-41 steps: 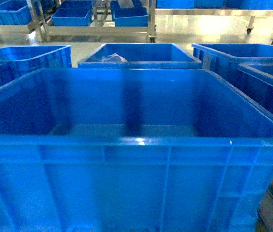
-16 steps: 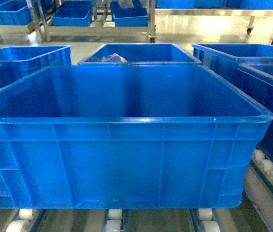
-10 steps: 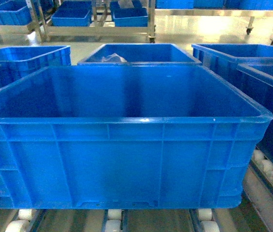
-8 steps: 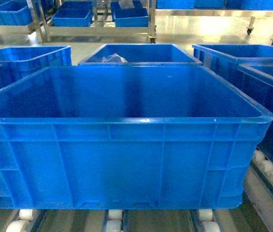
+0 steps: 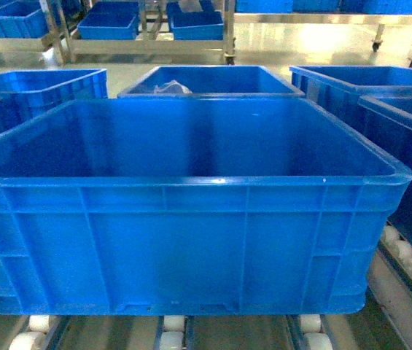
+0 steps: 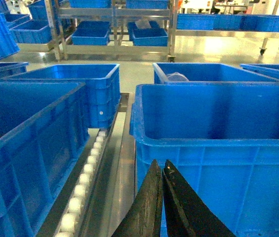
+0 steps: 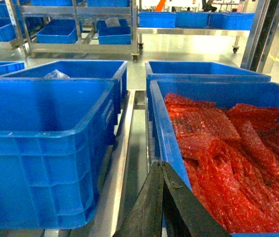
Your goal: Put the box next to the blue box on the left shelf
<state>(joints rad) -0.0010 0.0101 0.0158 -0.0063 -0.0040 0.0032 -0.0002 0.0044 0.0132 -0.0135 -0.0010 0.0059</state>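
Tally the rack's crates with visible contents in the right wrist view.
2. The near right crate is full of red wrap; the rear crate, behind the box, holds clear plastic. Other crates' insides are partly hidden.

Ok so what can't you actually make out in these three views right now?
- Head: the box's floor, hidden by its near wall.
- Head: both arms, out of frame.
- Right wrist: the neighbouring crate's floor, buried under red bubble wrap.
- Left wrist: the pale item in the crate behind, too small.
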